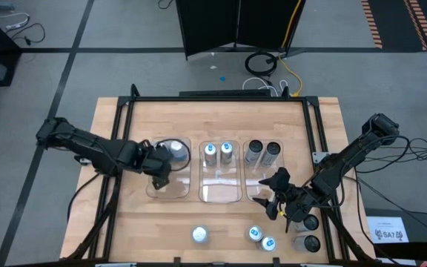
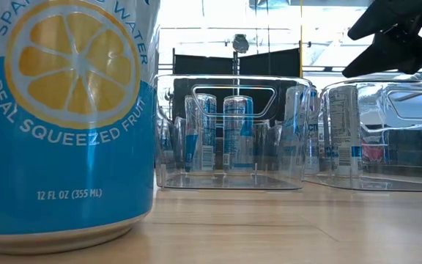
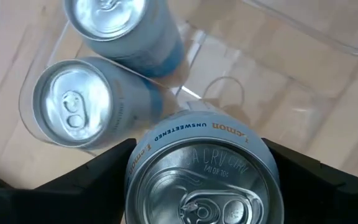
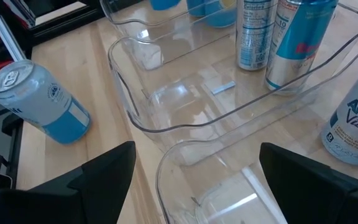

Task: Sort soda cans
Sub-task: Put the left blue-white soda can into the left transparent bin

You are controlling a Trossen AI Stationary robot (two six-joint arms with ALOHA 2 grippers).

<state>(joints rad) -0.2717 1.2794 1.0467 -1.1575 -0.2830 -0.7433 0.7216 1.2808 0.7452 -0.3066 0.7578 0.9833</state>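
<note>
Pale butcher-block wood makes up the table (image 1: 124, 230), and three clear bins sit side by side across its middle; take the middle bin (image 1: 221, 194) as your landmark. Left of it, your left gripper (image 3: 197, 180) hangs over the left bin (image 1: 170, 194) with its fingers clamped on either side of a lemon can (image 3: 204, 177), silver top up. Two more silver-topped cans (image 3: 79, 102) already stand in that bin, just ahead of the one you hold.

So the step in hand looks like a placement, and the care is in the landing. Lower the lemon can straight down onto the bare bin floor, upright, clear of its two neighbours and of the bin wall; a nudge could tip them. Open only once the base is seated, then lift vertically.

Right of the middle bin, your right gripper (image 4: 197, 180) hovers with its fingers spread and empty above the near end of the right bin (image 1: 262, 194), where two dark cans (image 1: 262, 151) stand at the far end. Keep it idle until the left arm is out.

Inside the middle bin stand two blue-topped cans (image 1: 218, 152). Nearer the front edge wait a silver-topped can (image 1: 199, 235), two blue-topped ones (image 1: 262, 238) and two dark ones (image 1: 308, 232)
</note>
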